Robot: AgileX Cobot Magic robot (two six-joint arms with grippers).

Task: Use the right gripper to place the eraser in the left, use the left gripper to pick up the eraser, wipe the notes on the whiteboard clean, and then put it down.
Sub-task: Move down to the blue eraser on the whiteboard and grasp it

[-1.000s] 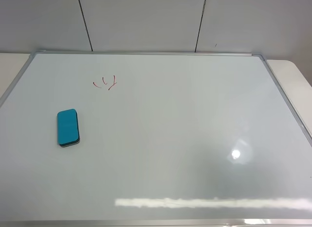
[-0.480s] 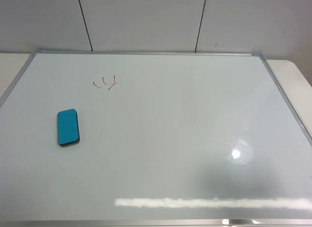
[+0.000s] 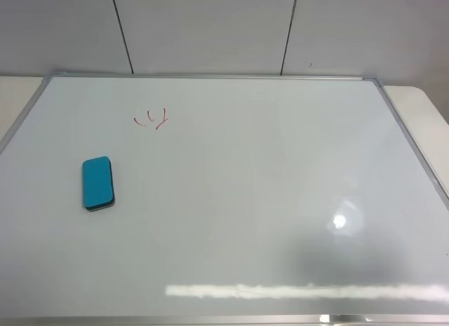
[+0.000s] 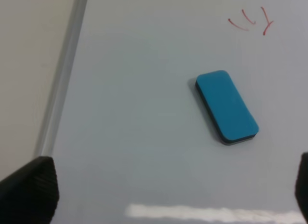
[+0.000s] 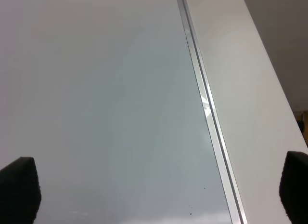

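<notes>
A glossy, silver-framed whiteboard (image 3: 280,200) lies flat, with the rounded teal eraser (image 3: 97,183) on its left part near the thin red notes (image 3: 151,118), ahead of and apart from the wide-spread left gripper (image 4: 166,190); the right gripper (image 5: 156,190), equally spread, hovers by the board's right frame.

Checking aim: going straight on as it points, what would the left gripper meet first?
Probably bare whiteboard, beside the eraser rather than on it; depth is unclear.

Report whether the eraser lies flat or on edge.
Flat: the eraser rests teal face up on the whiteboard, dark felt underneath.
</notes>
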